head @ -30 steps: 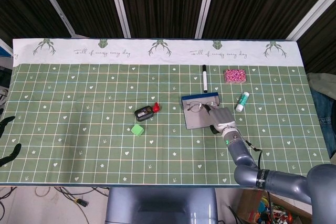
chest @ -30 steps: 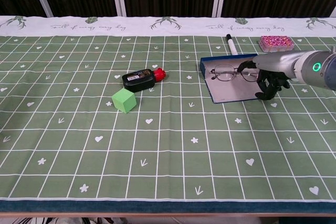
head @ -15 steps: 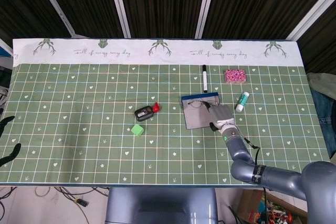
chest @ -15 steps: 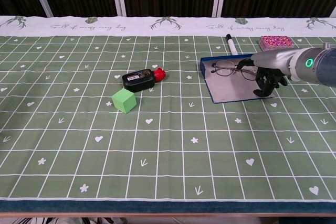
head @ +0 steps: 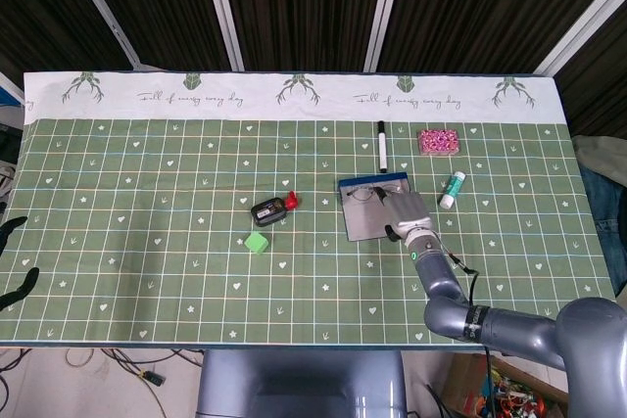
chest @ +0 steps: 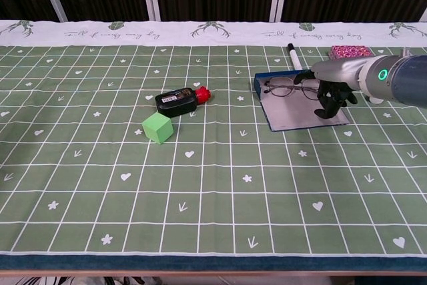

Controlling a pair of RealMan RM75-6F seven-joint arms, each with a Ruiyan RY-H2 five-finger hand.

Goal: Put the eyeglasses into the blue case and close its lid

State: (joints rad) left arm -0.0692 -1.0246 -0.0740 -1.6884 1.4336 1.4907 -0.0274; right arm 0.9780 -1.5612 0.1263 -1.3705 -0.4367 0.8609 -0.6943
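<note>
The blue case point(chest: 293, 117) lies open right of the table's middle, its grey inside facing up; in the head view the case point(head: 364, 225) sits below the marker. The eyeglasses point(chest: 287, 87) lie in the case near its far blue edge, tilted a little, and in the head view the eyeglasses point(head: 364, 194) show at that same edge. My right hand point(chest: 331, 89) touches them near the bridge, its fingers curled down over the case's right side; in the head view the right hand point(head: 407, 212) covers that side. Only dark fingers of my left hand point(head: 14, 261) show at the far left edge, spread apart, holding nothing.
A black device with a red cap point(chest: 179, 100) and a green cube point(chest: 157, 127) lie left of the case. A black marker point(chest: 293, 55) and a pink box point(chest: 349, 52) lie behind it. A white and green tube point(head: 452, 189) lies to its right.
My right hand has nudged the eyeglasses slightly left and back within the open case. The left hand has not moved.
</note>
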